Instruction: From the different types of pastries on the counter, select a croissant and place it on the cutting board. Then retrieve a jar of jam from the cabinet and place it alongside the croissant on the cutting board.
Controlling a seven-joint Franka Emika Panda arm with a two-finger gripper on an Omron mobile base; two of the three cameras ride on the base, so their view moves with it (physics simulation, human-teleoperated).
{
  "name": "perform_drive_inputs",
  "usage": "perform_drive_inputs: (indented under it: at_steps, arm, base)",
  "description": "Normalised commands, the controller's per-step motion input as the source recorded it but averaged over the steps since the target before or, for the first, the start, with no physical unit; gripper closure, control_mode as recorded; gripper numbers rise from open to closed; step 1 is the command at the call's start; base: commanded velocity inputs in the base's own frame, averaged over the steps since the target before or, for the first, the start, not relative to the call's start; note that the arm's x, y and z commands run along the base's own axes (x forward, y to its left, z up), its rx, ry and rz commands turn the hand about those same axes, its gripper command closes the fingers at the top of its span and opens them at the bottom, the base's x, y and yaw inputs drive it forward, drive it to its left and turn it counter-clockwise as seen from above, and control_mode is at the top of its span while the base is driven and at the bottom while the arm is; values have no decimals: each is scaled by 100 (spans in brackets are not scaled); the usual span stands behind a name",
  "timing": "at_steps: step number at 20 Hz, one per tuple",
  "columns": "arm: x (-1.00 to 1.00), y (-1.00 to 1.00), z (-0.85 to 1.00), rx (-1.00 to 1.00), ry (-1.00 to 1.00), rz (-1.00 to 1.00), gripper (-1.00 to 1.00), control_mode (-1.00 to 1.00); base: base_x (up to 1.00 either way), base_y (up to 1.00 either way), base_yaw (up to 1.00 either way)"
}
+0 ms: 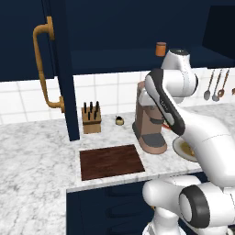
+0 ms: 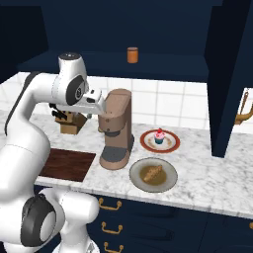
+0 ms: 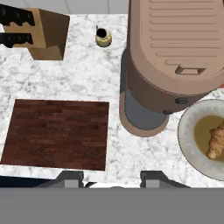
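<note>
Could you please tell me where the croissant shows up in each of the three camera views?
Left base view: croissant at right, on a plate mostly hidden behind the arm.
Right base view: croissant on the nearer plate, lower centre.
Hand view: croissant at the right edge, on a plate.
Shared landmark: the coffee machine, just beside it.

The marbled tabletop (image 1: 36, 151) is carrying a dark wooden cutting board (image 1: 111, 161), which is lying flat close to the front edge. Toward the back edge, a knife block (image 1: 91, 120) is standing near the tiled wall, and a small dark-mouthed cup (image 1: 119, 120) is sitting just beside it. A brown coffee machine (image 2: 116, 129) is standing mid-depth, right of the board. A beige plate (image 2: 153, 175) is resting near the front edge beside the machine, and a red-rimmed plate (image 2: 159, 141) is lying behind it, nearer the back edge
</note>
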Motion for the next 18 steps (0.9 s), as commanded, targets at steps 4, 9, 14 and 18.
perform_drive_inputs:
  at_steps: [4,9,14,18]
  arm:
    - [-21,-10,0,2,-6,0,-100,-100]
    - [-38,-22,0,0,-3,0,-100,-100]
    - [-11,-29,0,0,0,-4,-100,-100]
    - [-18,-18,-14,0,0,-7,-100,-100]
  base:
    - [0,0,0]
    - [0,0,0]
    - [0,0,0]
    - [0,0,0]
